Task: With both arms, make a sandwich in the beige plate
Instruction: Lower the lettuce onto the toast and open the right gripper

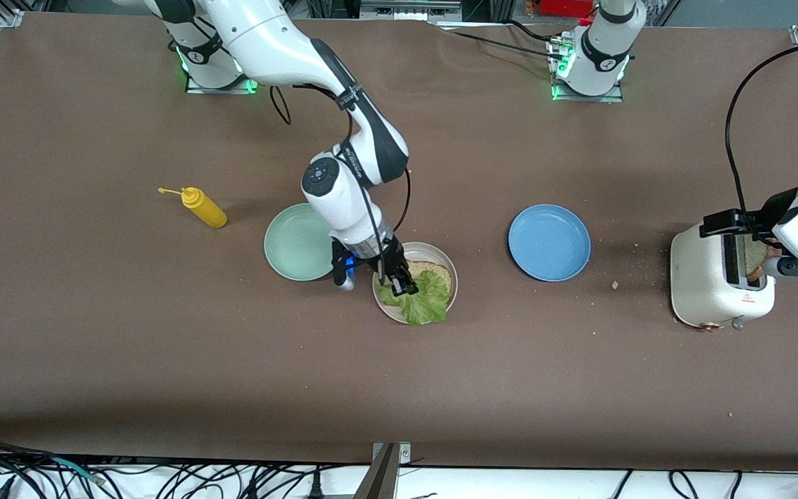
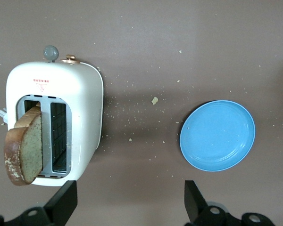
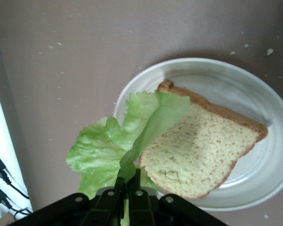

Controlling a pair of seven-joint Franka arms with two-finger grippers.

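Right gripper (image 1: 404, 285) pinches lettuce (image 1: 425, 296) over bread slice (image 1: 433, 272) in beige plate (image 1: 447, 262), frame centre; left gripper (image 2: 127, 200) spread above toaster (image 1: 709, 281), second slice (image 2: 24, 149) in one slot

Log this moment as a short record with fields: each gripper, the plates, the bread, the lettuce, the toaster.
right gripper: shut on the frilly green lettuce leaf, over the round beige plate
left gripper: open, empty, over the white two-slot toaster
bread on plate: one speckled brown slice lying flat, lettuce partly over it
bread in toaster: second brown slice sticking up from one slot
other plates: mint green plate and blue plate, both bare
extra: yellow squeeze bottle lying toward the right arm's end
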